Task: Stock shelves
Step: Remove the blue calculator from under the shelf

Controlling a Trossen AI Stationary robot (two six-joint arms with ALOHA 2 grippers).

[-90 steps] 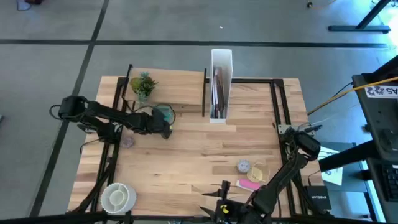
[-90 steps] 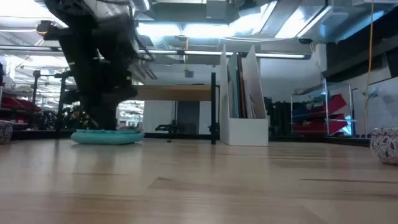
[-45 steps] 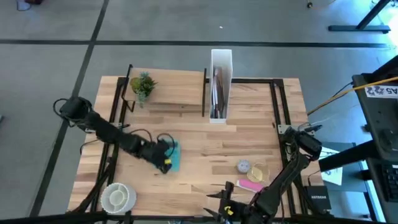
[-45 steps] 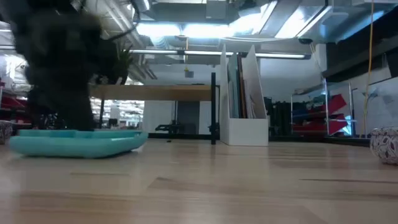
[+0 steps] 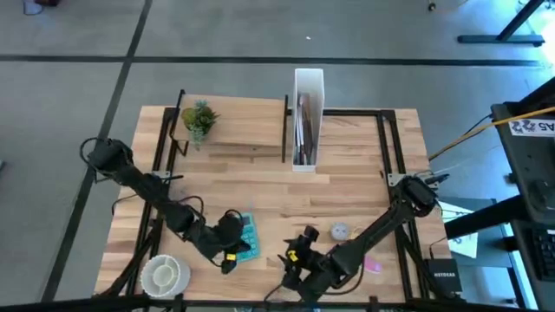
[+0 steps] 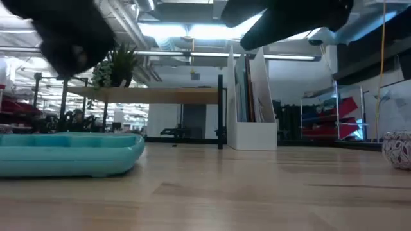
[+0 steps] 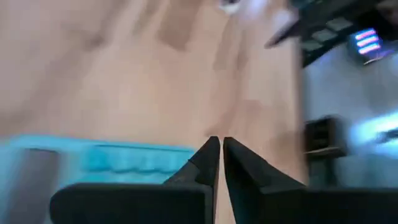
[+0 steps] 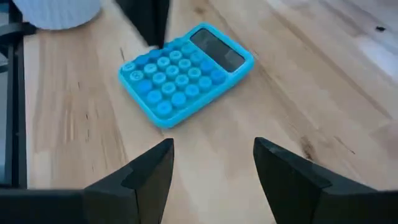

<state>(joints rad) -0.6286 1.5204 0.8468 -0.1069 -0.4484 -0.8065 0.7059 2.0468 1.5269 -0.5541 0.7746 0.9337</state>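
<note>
That blue calculator (image 8: pixel 185 73) looks light, rigid and slick, best pinched across its long edges by the spread right gripper (image 8: pixel 211 163); the left gripper (image 7: pixel 217 163) is pressed together beside it, with the shelves (image 5: pixel 234 126) well apart.

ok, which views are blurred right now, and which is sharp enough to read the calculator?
Left wrist view: heavy motion smear, the teal calculator just a streak. Low view: near arms are dark out-of-focus masses, with ceiling-light glare behind. Right wrist view: crisp, the calculator's buttons and screen distinct beyond the open right tool. High view: even and sharp.
</note>
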